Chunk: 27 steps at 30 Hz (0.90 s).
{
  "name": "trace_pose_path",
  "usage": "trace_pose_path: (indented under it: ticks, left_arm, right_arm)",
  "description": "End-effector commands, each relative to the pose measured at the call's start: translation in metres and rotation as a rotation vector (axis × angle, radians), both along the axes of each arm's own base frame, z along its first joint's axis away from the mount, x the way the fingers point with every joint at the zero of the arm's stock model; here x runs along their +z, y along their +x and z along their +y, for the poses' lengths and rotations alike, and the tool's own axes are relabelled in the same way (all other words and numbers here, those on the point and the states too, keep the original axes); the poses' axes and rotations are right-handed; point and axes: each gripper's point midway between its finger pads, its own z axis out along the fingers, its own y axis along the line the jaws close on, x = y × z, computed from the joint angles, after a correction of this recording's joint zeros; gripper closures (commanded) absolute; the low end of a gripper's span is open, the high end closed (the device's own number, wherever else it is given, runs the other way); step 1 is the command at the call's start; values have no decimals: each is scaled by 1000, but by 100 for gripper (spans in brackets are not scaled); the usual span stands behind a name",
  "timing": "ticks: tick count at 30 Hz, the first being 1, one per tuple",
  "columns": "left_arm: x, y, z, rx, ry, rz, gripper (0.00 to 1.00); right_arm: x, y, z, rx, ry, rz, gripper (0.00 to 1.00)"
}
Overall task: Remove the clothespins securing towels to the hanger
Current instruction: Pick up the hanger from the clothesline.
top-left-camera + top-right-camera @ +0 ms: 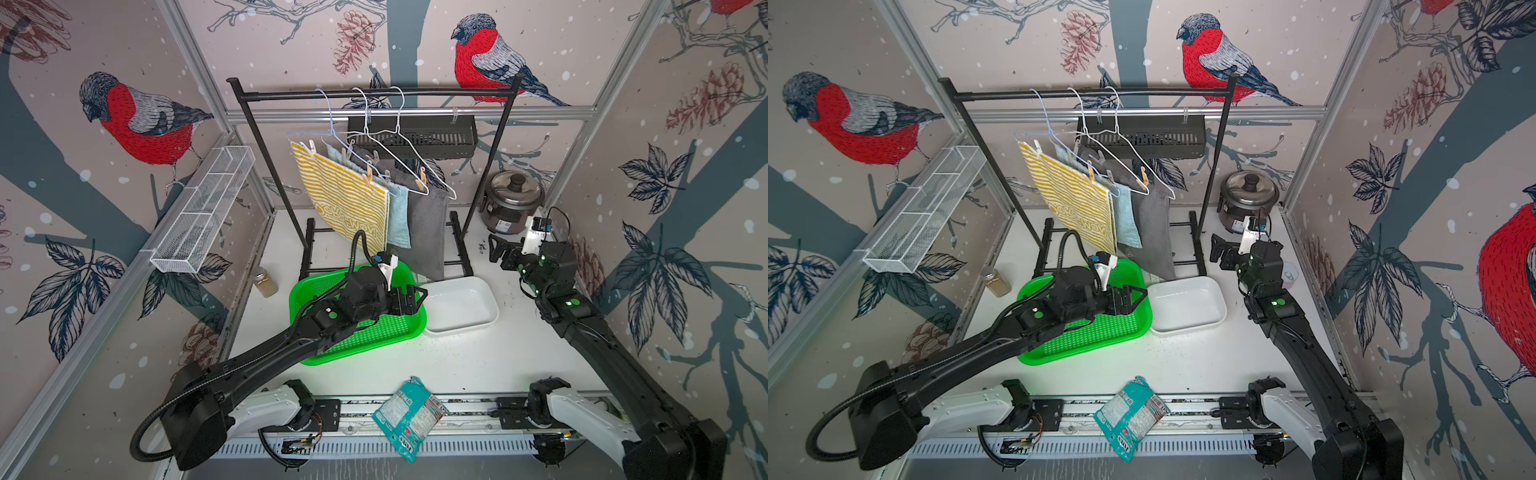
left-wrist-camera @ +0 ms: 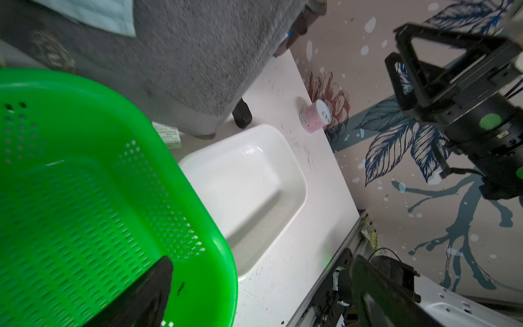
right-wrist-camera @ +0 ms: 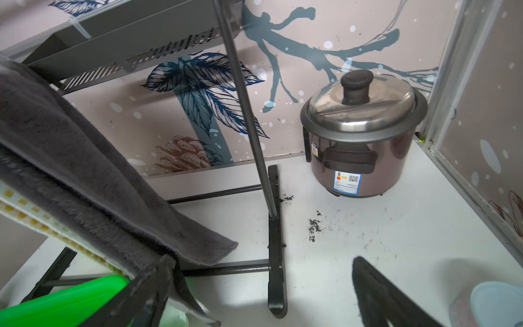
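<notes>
One black garment rack [image 1: 374, 94] stands at the back of the white bench [image 1: 465, 365], with three wire hangers [image 1: 398, 137] close together on its bar. Three towels are pegged to them: yellow-striped towel [image 1: 347, 195] on the robot's left, dark grey towel [image 1: 428, 224] on the right, light blue towel [image 1: 400, 220] between. No clothespins [image 1: 369, 177] are off yet. Tan wooden ones sit nearest, a whitish clothespin [image 1: 310, 145] holds the yellow towel's upper corner, and grey clothespins [image 1: 376, 158] sit further back. Exact count unclear.

Risks, as judged:
- The hangers hang free, so a sideways pull on a peg would likely swing or slide the hanger rather than free the peg.
- The towels overlap, so a tool closing on one peg may catch neighbouring cloth or wire.
- With its last peg off, a towel would probably slip down. The green basket [image 1: 386, 328] and white dish [image 1: 461, 307] lie only partly beneath.
- A small peg squeezed off-centre could spring away.

Left tool [image 1: 420, 296]: jaws wide and empty, low over the basket's edge beside the dish, well below the pegs.

Right tool [image 1: 494, 248]: jaws wide and empty, beside the grey towel's lower end. In the right wrist view one finger [image 3: 141, 297] sits at the towel's hem; I cannot tell whether it touches.
</notes>
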Motion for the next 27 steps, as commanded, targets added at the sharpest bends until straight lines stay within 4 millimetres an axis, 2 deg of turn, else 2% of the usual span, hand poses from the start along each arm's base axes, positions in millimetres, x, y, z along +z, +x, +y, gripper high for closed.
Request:
trace_pose_path:
  ticks: [1, 6, 10, 11, 16, 20, 25, 27]
  left_arm:
    - [18, 12, 34, 153, -10, -44, 3]
    - [59, 27, 85, 299, -78, -56, 3]
    - [105, 43, 108, 344, -134, -103, 3]
    - [122, 46, 113, 359, -151, -125, 3]
    - [197, 69, 129, 406, -231, -253, 3]
    - [244, 87, 135, 397, -320, -338, 5]
    - [284, 109, 150, 414, -394, -421, 7]
    - [293, 118, 153, 397, -431, -430, 9]
  right_arm:
    - [13, -6, 10, 67, -22, -19, 0]
    - [31, -11, 12, 85, -26, -44, 0]
    - [38, -13, 17, 99, -15, -59, 0]
    - [38, -13, 17, 99, -15, -60, 0]
    - [34, -15, 24, 107, -16, -58, 0]
    - [31, -16, 29, 117, -8, -55, 0]
    - [39, -21, 36, 141, -1, -73, 0]
    - [43, -24, 39, 158, 5, -86, 0]
